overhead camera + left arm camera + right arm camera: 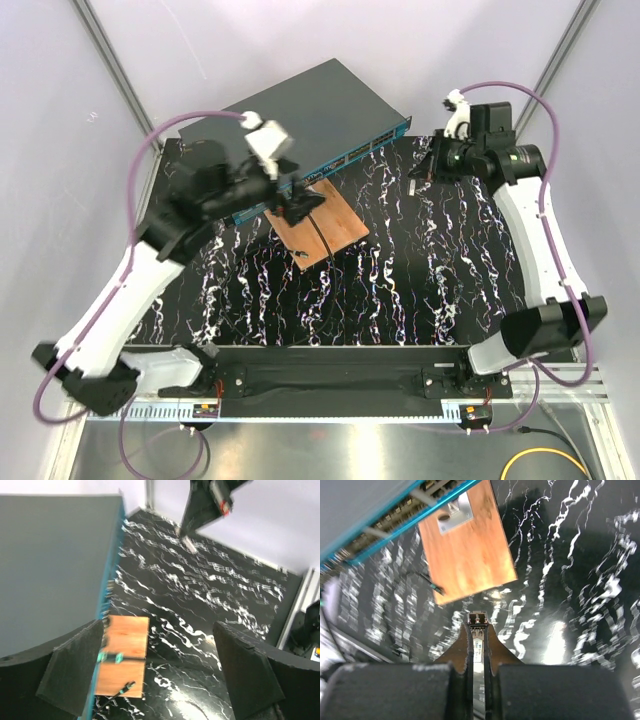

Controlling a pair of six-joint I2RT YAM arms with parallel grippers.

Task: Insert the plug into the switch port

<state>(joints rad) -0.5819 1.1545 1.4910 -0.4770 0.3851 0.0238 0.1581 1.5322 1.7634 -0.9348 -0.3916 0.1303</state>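
Note:
The switch [310, 105] is a dark grey flat box at the back, its teal port face [340, 160] turned toward the mat. It also shows in the left wrist view [55, 565] and the right wrist view [395, 517]. My right gripper [478, 630] is shut on the plug [478, 619], a small metal module sticking out past the fingertips. It hovers over the mat right of the switch [422, 170], apart from the port face. My left gripper [160, 675] is wide open and empty, above the board beside the port face [290, 200].
A copper-brown board [322, 230] lies on the black marbled mat [430, 270] in front of the switch, with a metal bracket [455, 512] at its far end. A thin black cable with a teal tip [117, 690] lies across the board. White walls enclose the cell.

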